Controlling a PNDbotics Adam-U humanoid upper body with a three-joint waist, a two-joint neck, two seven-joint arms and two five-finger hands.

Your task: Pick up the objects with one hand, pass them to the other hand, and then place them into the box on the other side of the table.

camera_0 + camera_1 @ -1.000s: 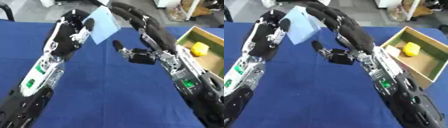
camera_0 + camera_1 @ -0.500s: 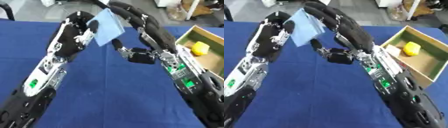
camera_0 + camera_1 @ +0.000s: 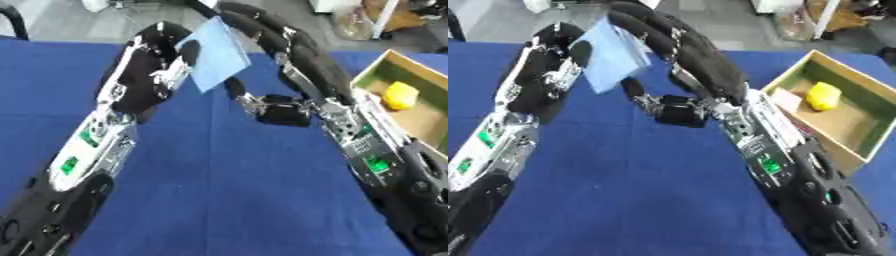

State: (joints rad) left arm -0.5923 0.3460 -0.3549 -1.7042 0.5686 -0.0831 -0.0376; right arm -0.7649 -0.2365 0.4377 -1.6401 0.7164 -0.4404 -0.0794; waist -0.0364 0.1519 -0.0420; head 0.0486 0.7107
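Observation:
A light blue flat sheet [image 3: 214, 56] is held up in the air over the far middle of the blue table [image 3: 219, 195]. My left hand [image 3: 157, 70] rises from the lower left, and its fingers pinch the sheet's left edge. My right hand [image 3: 297, 65] comes in from the lower right. Its long fingers arch up and leftward toward the sheet's top, and its thumb [image 3: 238, 91] points left just under the sheet's lower corner. Whether the right fingers touch the sheet is hidden.
An open cardboard box [image 3: 868, 145] stands at the table's right edge with a yellow object [image 3: 822, 96] inside. Floor and furniture legs show beyond the far edge.
My left hand has shifted slightly to the right with the sheet, closer to the right hand. The right hand has hardly moved.

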